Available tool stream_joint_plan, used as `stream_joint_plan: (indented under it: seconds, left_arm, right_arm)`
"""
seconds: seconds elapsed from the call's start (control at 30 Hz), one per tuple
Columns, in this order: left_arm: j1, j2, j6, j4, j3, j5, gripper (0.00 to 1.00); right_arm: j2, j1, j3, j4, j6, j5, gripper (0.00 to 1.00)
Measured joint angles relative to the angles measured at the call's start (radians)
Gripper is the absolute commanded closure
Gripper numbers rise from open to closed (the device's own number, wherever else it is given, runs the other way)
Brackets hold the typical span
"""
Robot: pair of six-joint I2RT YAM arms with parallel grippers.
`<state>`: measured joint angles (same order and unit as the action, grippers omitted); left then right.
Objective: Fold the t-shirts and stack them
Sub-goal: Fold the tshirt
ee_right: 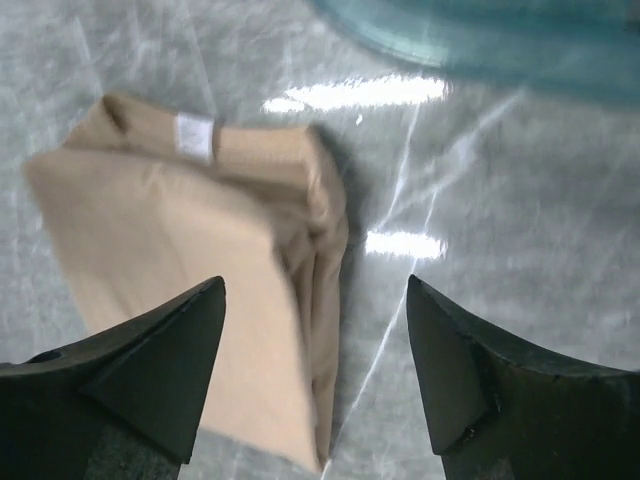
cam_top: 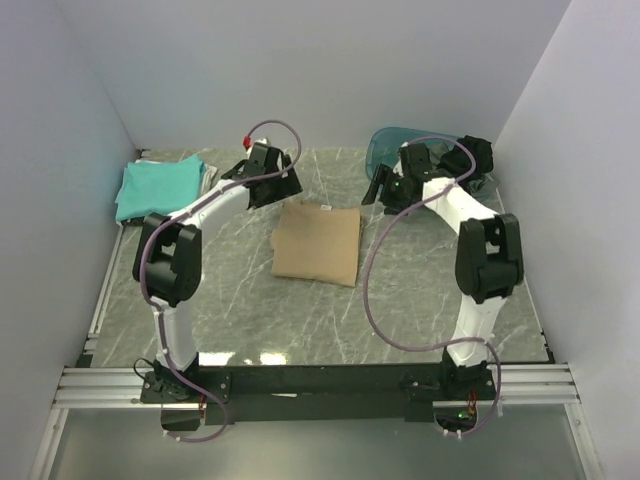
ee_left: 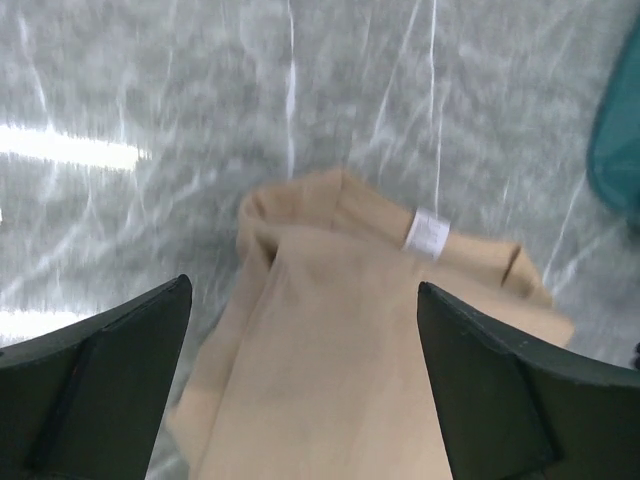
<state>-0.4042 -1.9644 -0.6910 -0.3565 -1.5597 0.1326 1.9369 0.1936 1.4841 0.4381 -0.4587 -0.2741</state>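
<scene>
Under your left gripper (ee_left: 303,290), the tan t-shirt (ee_left: 340,350) lies folded on the marble table (cam_top: 240,310).
- Left jaws: spread wide, pinching nothing. The cloth sits below the gap and runs from between the two fingers out ahead of them. They look clear of the fabric.
- White neck label (ee_left: 428,232): ahead of the left fingertips, off toward the right finger, on the folded collar edge.
- Top view: left gripper (cam_top: 272,178) hangs over the shirt's far left corner.

Right gripper (ee_right: 315,285): jaws also spread, nothing held.
- Tan t-shirt (ee_right: 180,260) lies below and ahead of the left finger. Its stacked side edge runs up through the gap between the fingers. Bare marble lies under the right finger.
- Label (ee_right: 194,135) shows ahead and to the left of the gripper.
- Clear teal bin (ee_right: 480,40) sits ahead of the right gripper, apart from the shirt.
- Top view: right gripper (cam_top: 385,185) is just off the shirt's far right corner, close to the bin (cam_top: 395,148).

Overall, the tan t-shirt (cam_top: 318,243) is a neat rectangle mid-table between your two grippers. A folded teal t-shirt (cam_top: 160,185) sits well off beyond the left arm, by the left wall, with white cloth (cam_top: 212,178) showing at its edge.
</scene>
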Motion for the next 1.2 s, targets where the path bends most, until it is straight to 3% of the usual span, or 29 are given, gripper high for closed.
stream_joint_plan:
  seconds: [0.27, 0.73, 1.13, 1.2]
  left_arm:
    - [0.000, 0.178, 0.027, 0.066, 0.288, -0.116, 0.01]
    - [-0.007, 0.142, 0.042, 0.100, 0.393, -0.179, 0.02]
    - [-0.093, 0.051, 0.051, 0.068, 0.318, -0.069, 0.33]
    - [-0.108, 0.037, 0.048, 0.053, 0.300, -0.036, 0.45]
  right_arm:
    - [-0.343, 0.000, -0.299, -0.059, 0.000, -0.008, 0.19]
    - [-0.660, 0.000, -0.531, -0.039, 0.011, 0.023, 0.19]
    - [-0.843, 0.000, -0.610, 0.026, 0.030, 0.102, 0.19]
    - [-0.859, 0.000, -0.615, 0.029, 0.034, 0.112, 0.19]
